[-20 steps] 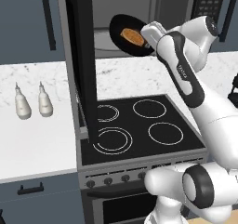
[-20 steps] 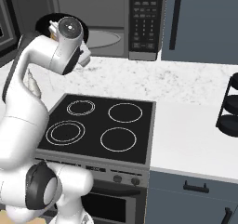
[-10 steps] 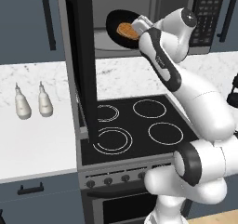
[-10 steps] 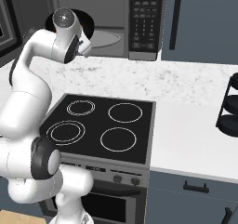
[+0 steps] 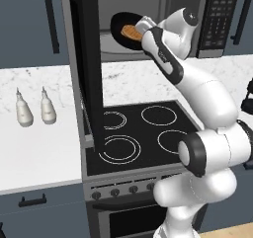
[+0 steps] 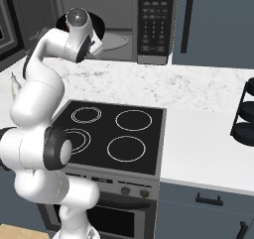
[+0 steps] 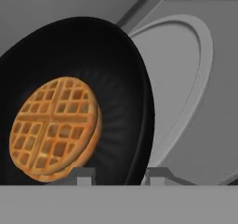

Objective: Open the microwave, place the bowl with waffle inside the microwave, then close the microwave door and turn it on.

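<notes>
The microwave (image 5: 218,19) stands open above the counter, and its door (image 5: 88,59) is swung out to the left, seen edge-on. My gripper (image 5: 142,34) is shut on the near rim of the black bowl (image 5: 120,23), which holds the waffle (image 5: 130,32) and hangs tilted at the cavity's mouth. In the hand view the bowl (image 7: 102,69) with the waffle (image 7: 55,128) sits before the round glass turntable (image 7: 186,79), with its rim between my gripper (image 7: 120,175) tips. From the right base view the bowl (image 6: 100,27) peeks out behind my wrist, left of the keypad (image 6: 154,22).
A black four-ring stove (image 5: 143,133) lies under my arm. Two white bottles (image 5: 22,112) (image 5: 47,109) stand on the marble counter to its left. A black tiered rack (image 6: 245,115) sits at the counter's right end. The open door juts over the stove's left edge.
My arm has swung the bowl a little left and up toward the microwave's opening, mostly in the first half second. The grip on the rim has stayed the same.
</notes>
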Available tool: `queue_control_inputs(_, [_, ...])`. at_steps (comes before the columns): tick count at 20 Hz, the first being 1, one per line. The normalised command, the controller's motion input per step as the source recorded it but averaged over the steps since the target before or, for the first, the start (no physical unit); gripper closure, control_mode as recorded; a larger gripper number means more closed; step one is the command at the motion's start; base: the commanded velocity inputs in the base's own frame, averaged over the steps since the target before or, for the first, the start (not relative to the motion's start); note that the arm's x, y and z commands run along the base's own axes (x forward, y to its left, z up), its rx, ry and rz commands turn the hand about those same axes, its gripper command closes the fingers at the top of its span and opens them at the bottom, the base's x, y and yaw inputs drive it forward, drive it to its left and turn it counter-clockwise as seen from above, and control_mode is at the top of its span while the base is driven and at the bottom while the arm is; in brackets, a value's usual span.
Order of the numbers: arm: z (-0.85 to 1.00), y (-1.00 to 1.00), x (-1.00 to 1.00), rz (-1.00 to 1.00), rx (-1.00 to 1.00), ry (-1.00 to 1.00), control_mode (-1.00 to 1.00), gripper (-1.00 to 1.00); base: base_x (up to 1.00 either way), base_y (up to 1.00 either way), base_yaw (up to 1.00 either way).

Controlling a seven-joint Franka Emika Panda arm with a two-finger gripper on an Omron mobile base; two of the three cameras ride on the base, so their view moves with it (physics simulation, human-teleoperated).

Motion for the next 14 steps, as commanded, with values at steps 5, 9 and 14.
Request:
queue_control_inputs(5, [-0.26,0.00,0.32,0.00,0.00,0.00,-1.00,1.00,0.00,0.00,0.00])
queue_control_inputs(9, [0.00,0.00,0.50,0.00,0.00,0.00,-1.00,1.00,0.00,0.00,0.00])
queue_control_inputs(14, [0.00,0.00,0.42,0.00,0.00,0.00,-1.00,1.00,0.00,0.00,0.00])
